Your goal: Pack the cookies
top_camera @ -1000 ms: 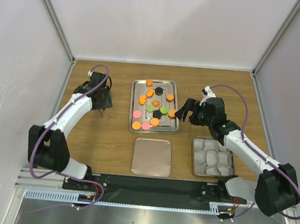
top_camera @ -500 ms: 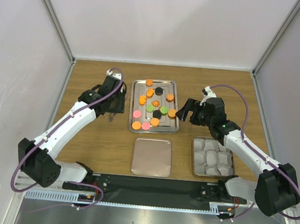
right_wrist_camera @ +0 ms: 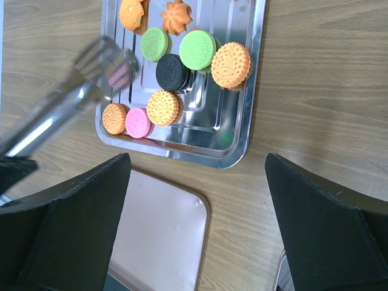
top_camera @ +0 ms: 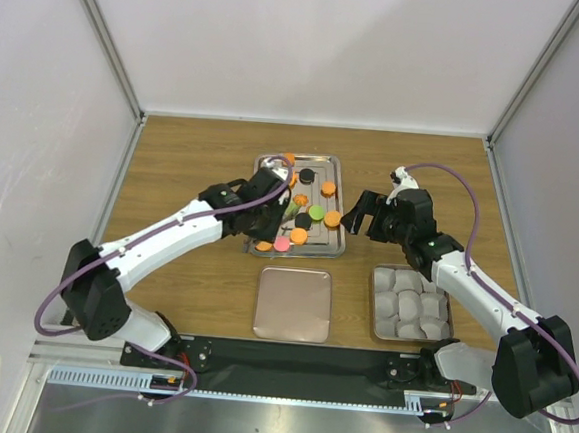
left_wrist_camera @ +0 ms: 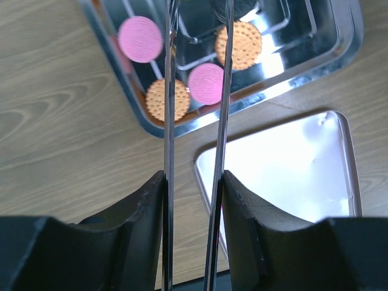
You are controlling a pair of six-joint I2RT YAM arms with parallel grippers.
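Note:
The cookies [top_camera: 310,210] lie scattered on a steel tray [top_camera: 319,160]: orange, pink, green and black discs. My left gripper [top_camera: 264,191] is over the tray's left part, shut on metal tongs [left_wrist_camera: 168,121]. The two blades run up between the fingers [left_wrist_camera: 145,206] and their tips leave the left wrist view at its top edge. In the right wrist view the tongs [right_wrist_camera: 73,109] are blurred above the tray's left side, with a pink cookie [right_wrist_camera: 123,76] behind their tips. A pink cookie [left_wrist_camera: 206,83] shows between the blades. My right gripper [top_camera: 355,217] hangs open beside the tray's right edge, holding nothing.
A flat pinkish square lid [top_camera: 294,304] lies in front of the steel tray. To its right stands a small square box [top_camera: 373,303] filled with pale grey paper cups [top_camera: 410,304]. White walls enclose the wooden table [top_camera: 194,159].
My left arm has swung right from the table's left side to over the cookie tray, carrying the tongs. The right arm has not moved.

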